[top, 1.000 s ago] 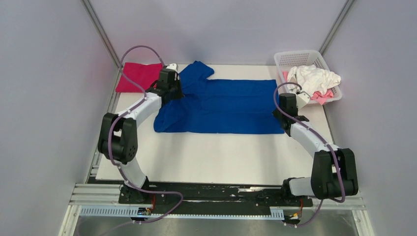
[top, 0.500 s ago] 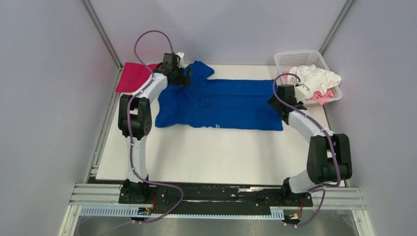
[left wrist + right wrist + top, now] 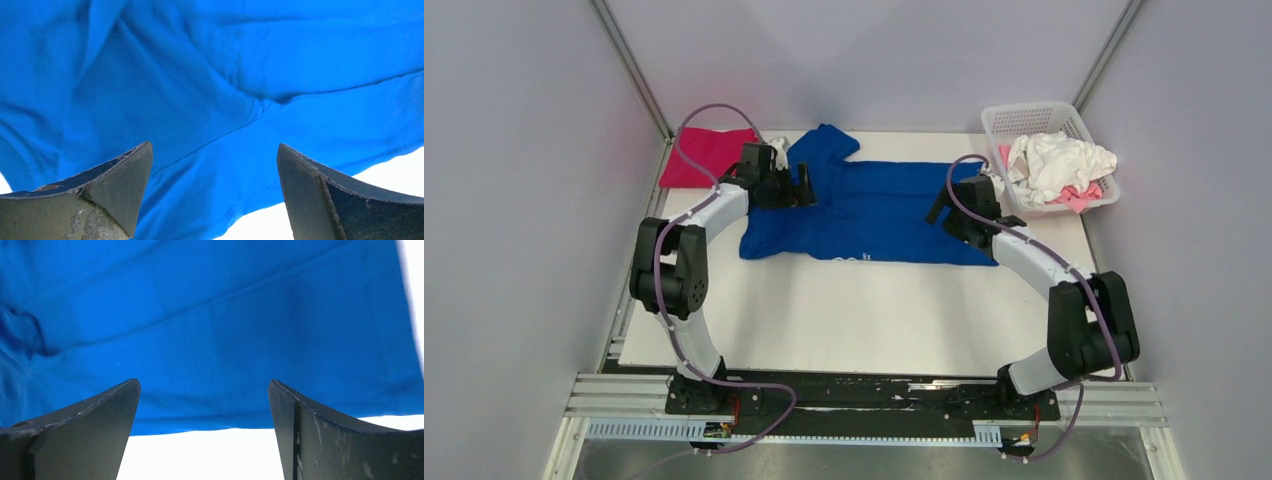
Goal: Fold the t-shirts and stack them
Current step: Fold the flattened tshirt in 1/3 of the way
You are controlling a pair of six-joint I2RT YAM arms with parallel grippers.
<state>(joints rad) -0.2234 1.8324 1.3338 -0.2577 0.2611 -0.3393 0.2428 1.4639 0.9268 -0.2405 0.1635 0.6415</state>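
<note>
Your blue t-shirt (image 3: 869, 215) lies spread across the far half of the table (image 3: 844, 320), in the upper middle of the top view. It's rumpled at its left end, and one sleeve pokes toward the top of the frame. A bit of white lettering (image 3: 856, 259) peeks out at its lower edge.

Your left gripper (image 3: 803, 186) hangs over the shirt's left end, pointing toward frame right. In the left wrist view its fingers (image 3: 115, 175) stand wide apart at the bottom corners, with nothing between them and only creased blue cloth beneath.

Your right gripper (image 3: 941, 203) sits over the shirt's right part, pointing toward frame left. The right wrist view shows its fingers (image 3: 100, 410) spread wide too and empty. Below them is smooth blue fabric, then the shirt's edge against the white table. Neither gripper's tips touch the cloth.

The magenta t-shirt (image 3: 707, 155) lies flat in the upper left, just behind your left arm. In the upper right, the white basket (image 3: 1036, 113) holds a crumpled white t-shirt (image 3: 1061, 160) with a pink t-shirt (image 3: 1079, 197) tucked at its lower right.
</note>
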